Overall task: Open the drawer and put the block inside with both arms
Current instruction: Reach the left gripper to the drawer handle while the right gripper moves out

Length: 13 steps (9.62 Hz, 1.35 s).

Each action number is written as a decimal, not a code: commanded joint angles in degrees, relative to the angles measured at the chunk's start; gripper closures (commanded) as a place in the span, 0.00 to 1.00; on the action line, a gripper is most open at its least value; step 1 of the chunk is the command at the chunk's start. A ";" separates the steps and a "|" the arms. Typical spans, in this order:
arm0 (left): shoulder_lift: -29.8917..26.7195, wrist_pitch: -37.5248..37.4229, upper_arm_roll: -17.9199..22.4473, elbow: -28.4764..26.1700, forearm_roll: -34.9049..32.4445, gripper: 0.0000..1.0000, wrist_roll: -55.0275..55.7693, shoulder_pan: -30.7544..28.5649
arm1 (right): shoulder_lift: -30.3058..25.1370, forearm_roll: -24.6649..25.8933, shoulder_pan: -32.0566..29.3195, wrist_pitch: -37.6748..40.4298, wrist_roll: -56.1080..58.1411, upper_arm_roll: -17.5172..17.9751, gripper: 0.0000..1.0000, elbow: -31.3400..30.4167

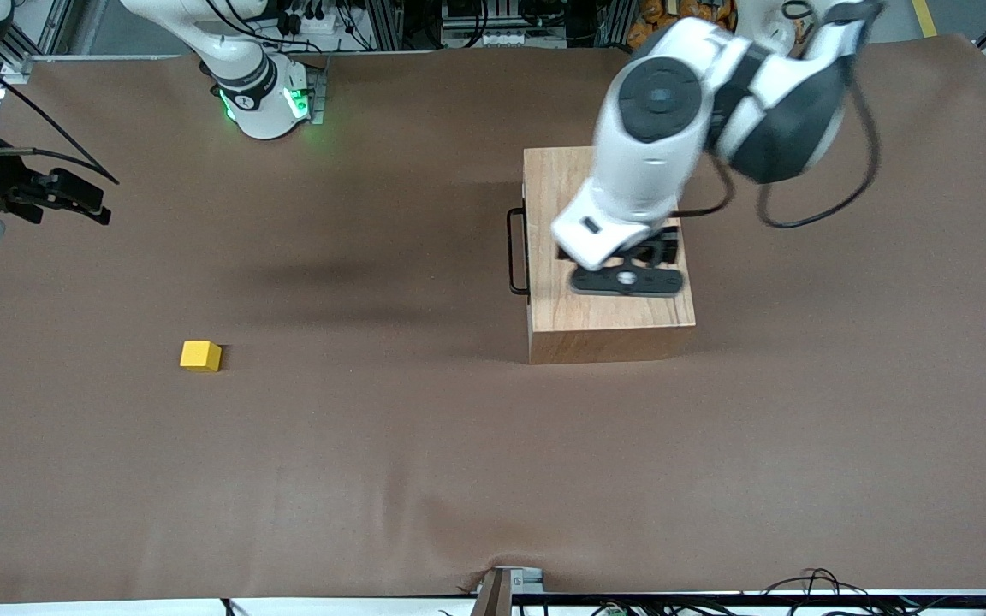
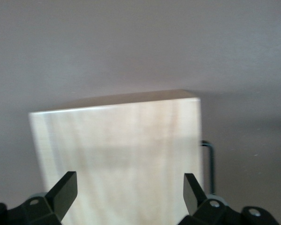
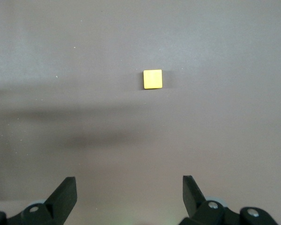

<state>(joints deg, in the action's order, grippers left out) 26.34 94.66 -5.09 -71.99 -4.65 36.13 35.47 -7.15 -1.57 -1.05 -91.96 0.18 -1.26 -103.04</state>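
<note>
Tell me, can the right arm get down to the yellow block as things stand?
Probably yes. The right gripper is open and up over bare table, and the block lies alone on the cloth with nothing beside it; the left gripper is over the wooden box.

A robotics lab: two white robot arms (image 1: 656, 145) bolted at a desk (image 1: 424, 462) under brown covering, aluminium framing (image 1: 390, 21) and loose cables (image 1: 810, 586) at its edges.

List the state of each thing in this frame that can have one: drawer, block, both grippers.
Drawer of the plain wooden box, thin black loop handle: shut.
Small yellow cube block: lying free on the brown table cover, toward the right arm's end.
Left gripper: fingers open, over the box top, holding nothing.
Right gripper: fingers open, above the cover, holding nothing.
</note>
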 commanded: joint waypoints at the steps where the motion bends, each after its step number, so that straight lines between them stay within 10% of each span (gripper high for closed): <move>1: 7.13 -1.24 6.45 8.69 -1.32 0.00 2.88 8.07 | -1.55 -0.54 0.08 -1.12 -0.53 0.29 0.00 -2.95; 3: 11.52 -0.98 11.77 14.04 -0.89 0.00 4.03 14.08 | -1.29 -0.54 0.17 -2.43 -0.45 0.29 0.00 -5.32; 13: 20.15 -0.52 11.24 13.89 0.86 0.00 16.25 23.41 | 0.30 -0.36 2.02 -22.03 -0.27 0.38 0.00 -20.35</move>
<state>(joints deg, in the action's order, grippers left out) 45.24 96.38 5.53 -60.16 -4.65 51.18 58.12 -5.65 -1.59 0.55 -113.04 0.18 -0.86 -121.81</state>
